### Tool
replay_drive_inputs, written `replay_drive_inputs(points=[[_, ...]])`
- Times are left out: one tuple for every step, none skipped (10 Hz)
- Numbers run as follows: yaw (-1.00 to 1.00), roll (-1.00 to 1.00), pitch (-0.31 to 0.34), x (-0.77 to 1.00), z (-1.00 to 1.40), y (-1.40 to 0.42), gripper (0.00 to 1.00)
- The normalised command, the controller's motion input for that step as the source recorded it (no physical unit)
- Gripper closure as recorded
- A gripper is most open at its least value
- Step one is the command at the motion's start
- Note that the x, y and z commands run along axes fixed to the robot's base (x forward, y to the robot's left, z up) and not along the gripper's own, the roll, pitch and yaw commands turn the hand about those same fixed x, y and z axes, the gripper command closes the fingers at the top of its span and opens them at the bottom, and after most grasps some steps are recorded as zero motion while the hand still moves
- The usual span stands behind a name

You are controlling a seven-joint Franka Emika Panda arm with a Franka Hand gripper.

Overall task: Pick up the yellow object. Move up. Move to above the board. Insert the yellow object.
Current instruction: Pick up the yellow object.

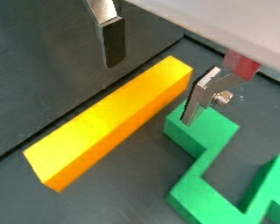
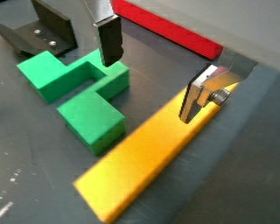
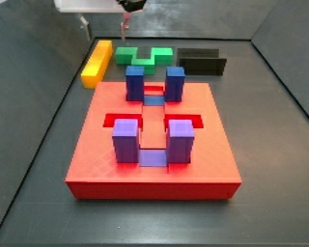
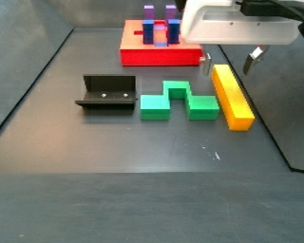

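Yellow object (image 1: 113,122) lies flat on the dark floor, a long bar, seen in both wrist views (image 2: 149,159). Gripper (image 1: 154,70) is right over it, jaws spread wide, wider than the bar, nothing held. One finger (image 1: 111,39) hangs on the bare-floor side of the bar, the other finger (image 1: 205,92) on the side toward the green block (image 1: 230,171). In a wrist view that finger looks very close to the green block's corner; cannot tell if it touches. Neither pad touches the bar.

Green block, notched, lies just beside the bar along its length (image 2: 78,92). Fixture (image 2: 39,33) stands past the green block, well apart from the bar.

In a side view the bar (image 4: 232,95) runs lengthwise next to the green block (image 4: 178,100), fixture (image 4: 106,93) further along the same row; the gripper (image 4: 253,55) sits above the bar's far end under the white wrist housing. Board (image 4: 159,46) is beyond, red with blue and purple posts. In a side view the board (image 3: 151,145) fills the foreground, with the bar (image 3: 97,62), green block (image 3: 144,55) and a black block (image 3: 203,63) behind it.
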Motion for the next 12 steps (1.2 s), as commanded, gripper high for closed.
replay_drive_inputs(points=[[-0.01,0.18,-0.061,-0.09,-0.26,-0.18,0.0],[-0.02,0.18,-0.047,-0.14,-0.31,-0.16,0.0],[-0.04,0.19,-0.031,-0.1,-0.36,-0.15,0.0],[-0.04,0.18,-0.001,-0.03,-0.33,-0.08,0.0],[-0.03,0.15,0.0,0.0,-0.31,-0.02,0.0],[0.0,0.09,0.0,0.0,-0.25,0.0,0.0],[0.0,0.02,0.0,0.0,-0.18,0.07,0.0],[0.0,0.06,0.0,0.0,-0.29,0.0,0.0],[0.0,0.1,0.0,0.02,-0.32,0.0,0.0],[0.0,0.09,0.0,0.09,-0.25,0.08,0.0],[0.0,0.1,0.0,0.08,-0.24,0.1,0.0],[0.0,0.13,0.0,0.08,-0.24,0.2,0.0]])
